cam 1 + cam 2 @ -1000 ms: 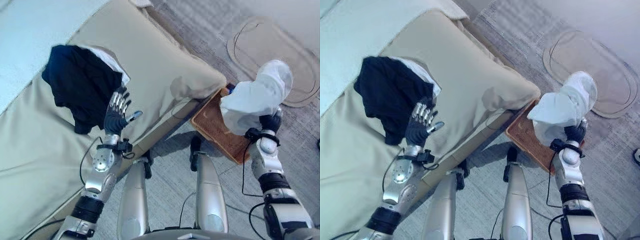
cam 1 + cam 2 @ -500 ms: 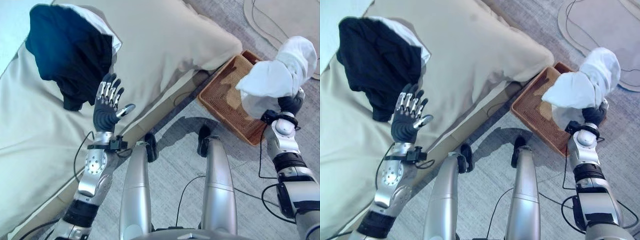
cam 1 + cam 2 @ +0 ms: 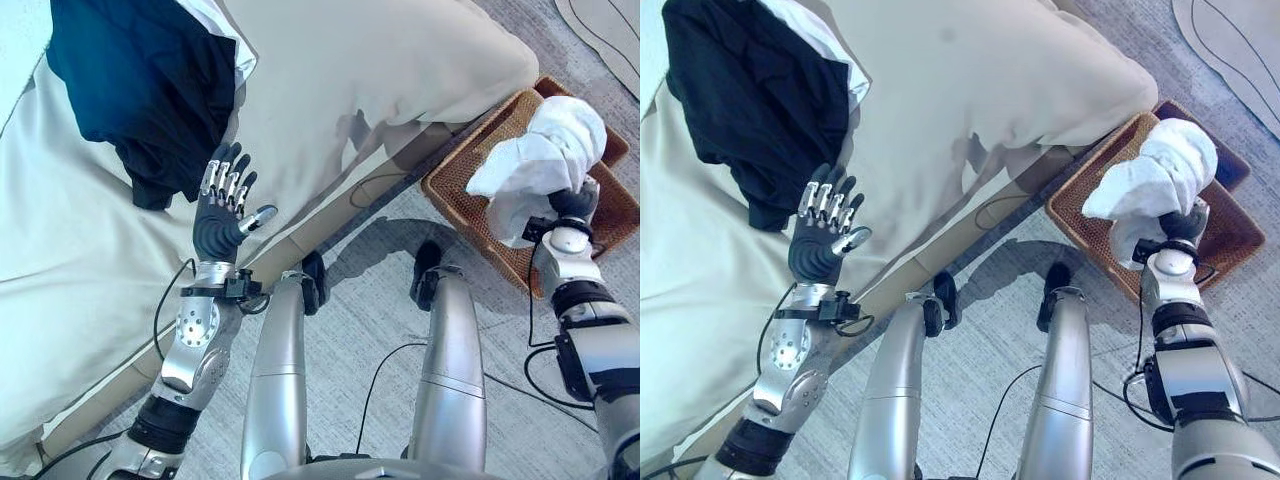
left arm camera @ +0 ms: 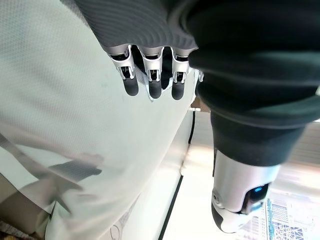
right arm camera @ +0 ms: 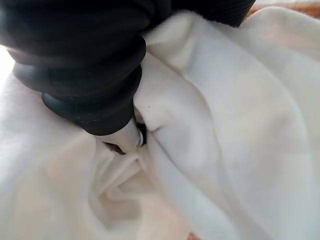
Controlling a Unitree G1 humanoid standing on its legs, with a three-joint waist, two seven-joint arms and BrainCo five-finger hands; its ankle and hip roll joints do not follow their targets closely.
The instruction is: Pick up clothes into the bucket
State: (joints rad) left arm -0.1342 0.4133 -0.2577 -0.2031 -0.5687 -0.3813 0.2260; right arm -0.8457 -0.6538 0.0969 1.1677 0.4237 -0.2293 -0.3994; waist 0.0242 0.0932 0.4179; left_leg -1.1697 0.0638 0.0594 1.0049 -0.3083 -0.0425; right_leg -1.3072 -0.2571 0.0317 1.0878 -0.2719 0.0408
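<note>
My right hand (image 3: 571, 205) is shut on a bunched white cloth (image 3: 545, 150) and holds it up over a brown woven basket (image 3: 1080, 215) on the floor at the right. In the right wrist view the white cloth (image 5: 225, 115) folds round the hand and hides most of its fingers. A dark navy garment (image 3: 150, 90) lies crumpled on the beige cushion (image 3: 360, 70) at the upper left, with a white garment (image 3: 228, 25) under its far edge. My left hand (image 3: 225, 215) is raised open just below the dark garment and touches nothing.
The beige cushion overhangs a low wooden frame (image 3: 330, 215) that runs diagonally toward the basket. Grey carpet (image 3: 370, 320) lies between frame and basket. A pale round mat (image 3: 610, 20) lies on the floor at the top right.
The whole picture has shifted, so the camera has moved. My right hand with the white cloth has come lower, closer over the basket. The left hand stays raised and open.
</note>
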